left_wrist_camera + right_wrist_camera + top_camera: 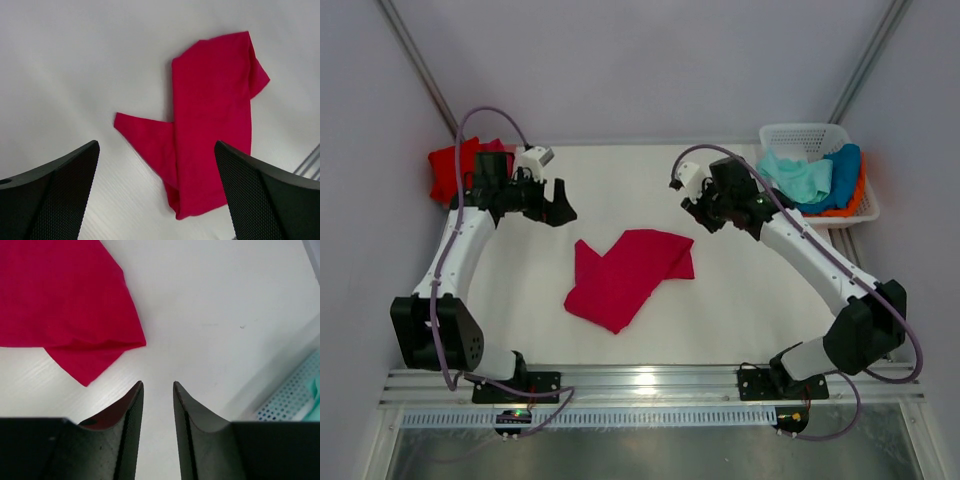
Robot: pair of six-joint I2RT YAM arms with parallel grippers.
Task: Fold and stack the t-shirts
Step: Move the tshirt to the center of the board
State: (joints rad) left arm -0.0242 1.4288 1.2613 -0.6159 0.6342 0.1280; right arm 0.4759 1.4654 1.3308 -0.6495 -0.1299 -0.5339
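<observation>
The white tabletop (pixel 720 310) carries 1 crimson t-shirt (pixel 625 272), crumpled half-folded between our 2 claws, just ahead of each. We judge it light and limp, prone to sag and slide, so we would pinch the edge of a corner or hem and not the middle. Beyond the right claw (pixel 158 386) a white basket (pixel 798 135) holds mint (pixel 798 178), blue (pixel 840 170) and orange (pixel 855 200) tees. Behind the left claw (pixel 558 208) sits a red pile (pixel 455 168). The left claw's fingers stand wide apart and empty. The right claw's are all but together, clamping nothing. We read no brand, label or writing.
</observation>
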